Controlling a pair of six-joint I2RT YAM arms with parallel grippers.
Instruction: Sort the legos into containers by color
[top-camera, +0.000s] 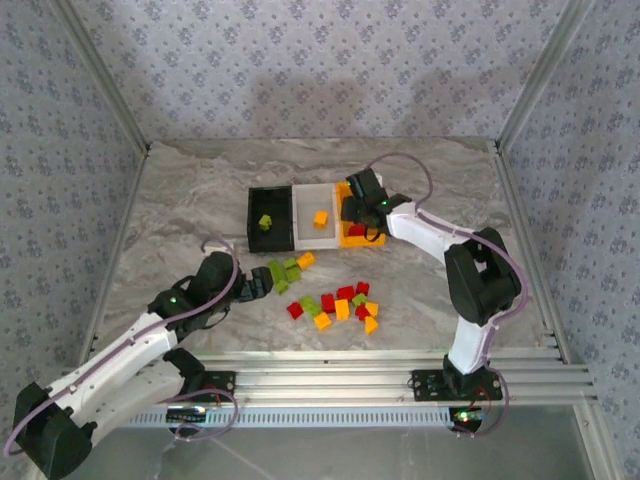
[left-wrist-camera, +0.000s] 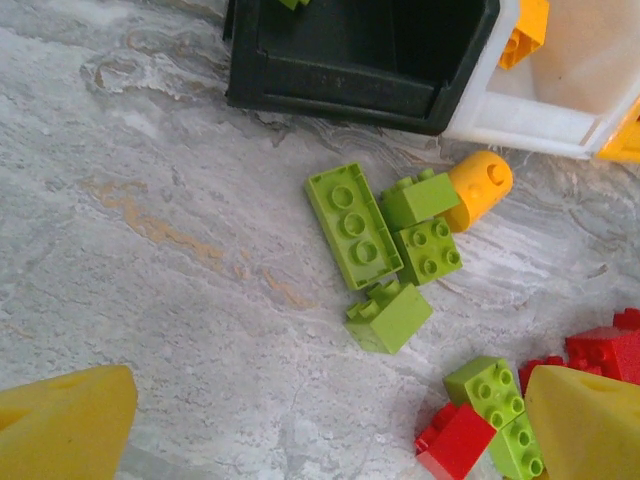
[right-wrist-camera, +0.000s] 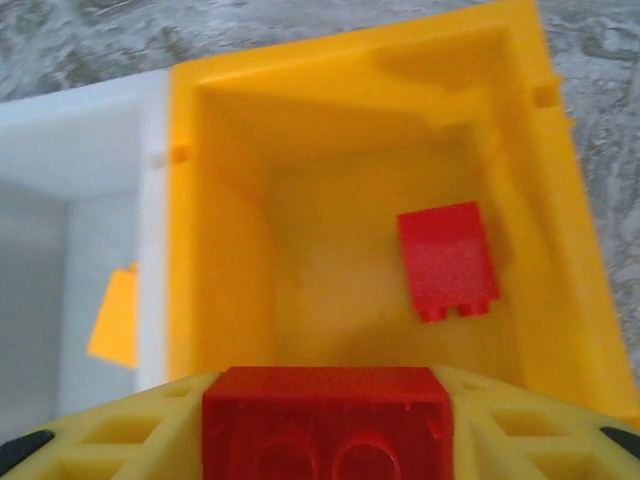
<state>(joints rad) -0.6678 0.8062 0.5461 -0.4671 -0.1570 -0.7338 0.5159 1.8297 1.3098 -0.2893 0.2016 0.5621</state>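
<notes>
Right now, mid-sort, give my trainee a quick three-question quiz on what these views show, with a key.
1. True or false: the black bin holds a red lego.
2. What sits between the fingers of the right hand? A) a lime green brick B) a red brick C) nothing
3. Fill in: the white bin holds one ___ lego.
Key: 1 false, it holds a lime green lego; 2 B; 3 orange.
</notes>
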